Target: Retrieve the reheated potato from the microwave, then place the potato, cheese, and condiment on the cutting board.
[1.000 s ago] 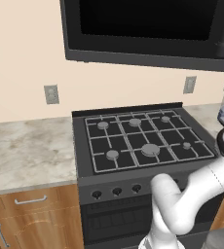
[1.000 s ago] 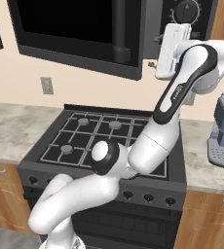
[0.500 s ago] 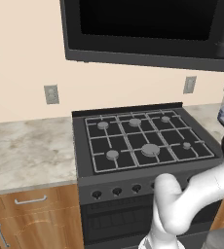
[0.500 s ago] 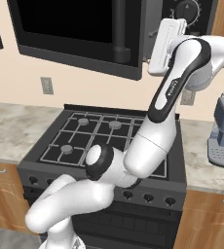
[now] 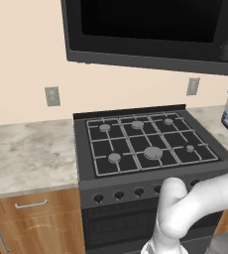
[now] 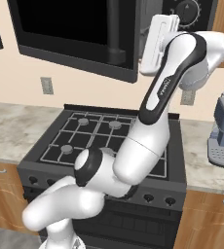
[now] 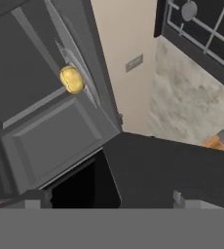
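Note:
The black microwave (image 5: 150,30) hangs above the stove, its knob panel (image 6: 187,7) at the right. The hand view looks into its grey interior (image 7: 41,131), where the potato (image 7: 71,79), a small yellowish oval, rests on the floor of the cavity. My gripper (image 7: 108,199) is open, its fingertips (image 7: 33,198) wide apart with nothing between them, and it stays short of the potato at the opening. In the right base view my arm (image 6: 165,82) reaches up to the microwave's front. The cheese, condiment and cutting board are out of view.
A black gas stove (image 5: 145,144) sits below the microwave. A marble counter (image 5: 27,149) runs to its left over wooden cabinets. A grey coffee machine (image 6: 223,131) stands on the counter to the right. Wall outlets (image 5: 52,95) flank the stove.
My elbow has sunk, and the hand has moved a little up and left towards the microwave's front. The gripper has stayed open.

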